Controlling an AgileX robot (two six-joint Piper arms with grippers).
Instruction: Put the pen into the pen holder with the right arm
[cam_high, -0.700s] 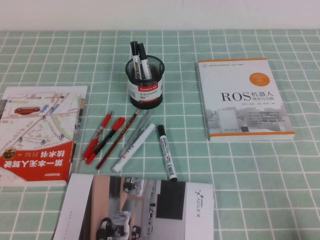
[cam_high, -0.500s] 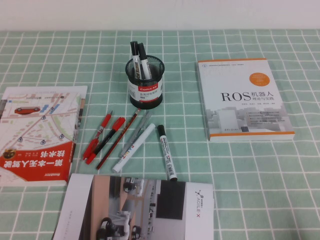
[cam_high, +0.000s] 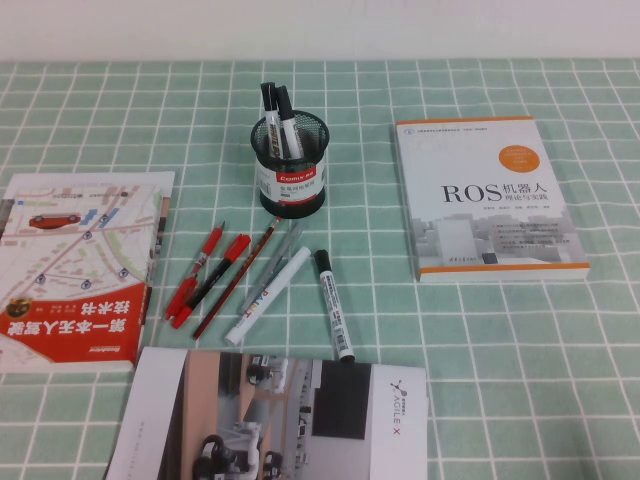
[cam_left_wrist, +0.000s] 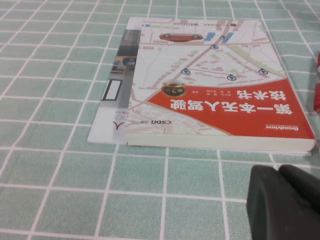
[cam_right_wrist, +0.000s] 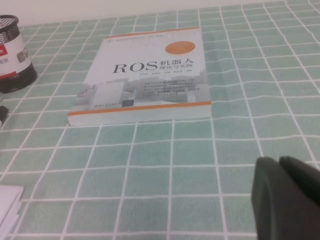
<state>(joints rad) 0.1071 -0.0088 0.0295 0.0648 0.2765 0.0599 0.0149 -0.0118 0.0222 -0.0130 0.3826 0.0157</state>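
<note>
1. The pen lay on the tabletop, near of the pen holder.
2. The left pincer and the right pincer hovered low, fingers together.

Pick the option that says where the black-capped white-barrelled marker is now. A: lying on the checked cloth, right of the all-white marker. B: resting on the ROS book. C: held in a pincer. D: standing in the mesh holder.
A: the black-capped white-barrelled marker lies flat on the green checked cloth, right of the all-white marker, apart from the black wire-mesh pen holder. Neither pincer appears in the high view.
</note>
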